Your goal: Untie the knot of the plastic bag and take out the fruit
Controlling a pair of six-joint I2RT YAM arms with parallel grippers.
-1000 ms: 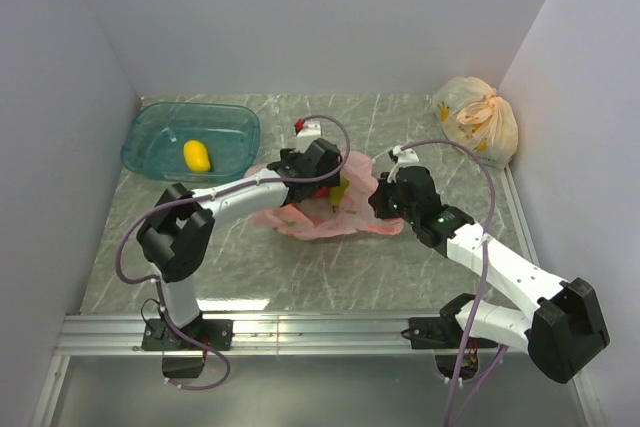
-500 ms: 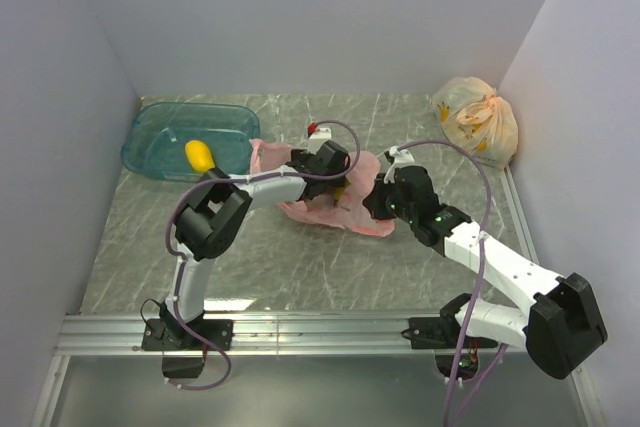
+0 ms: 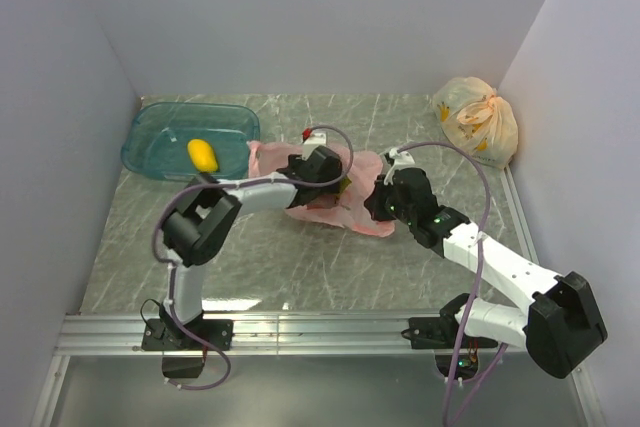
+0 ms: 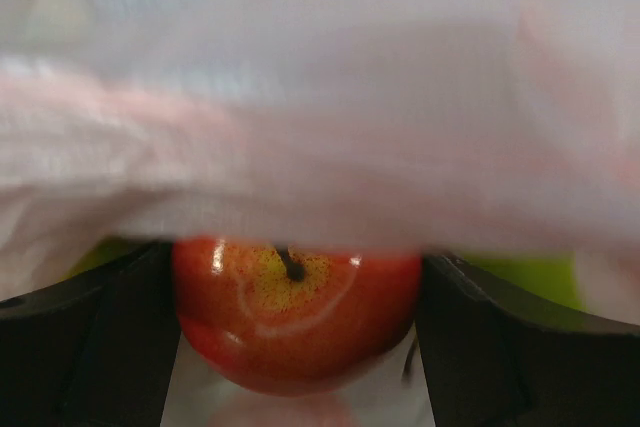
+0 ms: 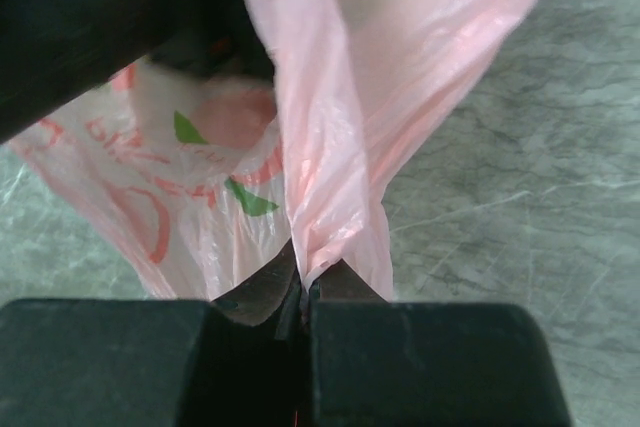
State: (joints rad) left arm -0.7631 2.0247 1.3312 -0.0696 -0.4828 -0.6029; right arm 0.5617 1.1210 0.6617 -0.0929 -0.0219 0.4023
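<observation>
A pink plastic bag lies crumpled in the middle of the worktop, between two robot arms. The left jaws, spread wide inside the bag, grasp a red apple that fills the gap, with both fingers against its sides. The right jaws are clenched on a fold at the bag's right side. A yellow fruit sits in a blue tub at the far left corner.

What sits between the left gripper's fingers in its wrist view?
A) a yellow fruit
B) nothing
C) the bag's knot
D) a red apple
D: the red apple fills the gap between the left gripper's dark fingers, under the pink plastic bag.
</observation>
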